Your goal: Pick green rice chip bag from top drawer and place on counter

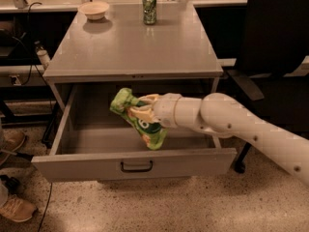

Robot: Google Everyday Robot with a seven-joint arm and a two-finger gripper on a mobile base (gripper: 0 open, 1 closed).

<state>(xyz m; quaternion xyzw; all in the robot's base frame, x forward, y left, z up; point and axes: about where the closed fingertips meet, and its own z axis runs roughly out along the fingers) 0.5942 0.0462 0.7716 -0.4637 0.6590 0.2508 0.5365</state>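
The gripper [141,108] sits inside the open top drawer [135,162], at the end of a cream-coloured arm [227,122] that reaches in from the right. Its fingers [146,99] are pinching the green rice chip bag [150,132] around its middle, one pale finger lying across the upper face of the pouch and another just below it. The bag is over the middle of the drawer's cavity, below the front edge of the worktop [130,42]. It is tilted, with its long axis running on a diagonal. One crimped end points up and to the left, toward the drawer's back left corner, and the other end points down and to the right, toward the front panel. Whether that low end touches the drawer floor cannot be told. The face turned to the camera is light green with a dark green round logo just beside the fingers, and there is white lettering on the logo that cannot be read. The drawer's small dark handle [136,166] is at the centre of its flat front. On the far part of the worktop a green soda can [149,8] stands upright, its label unreadable, with a pale bowl [94,9] well to its left. A black chair [275,37] stands to the right of the cabinet.
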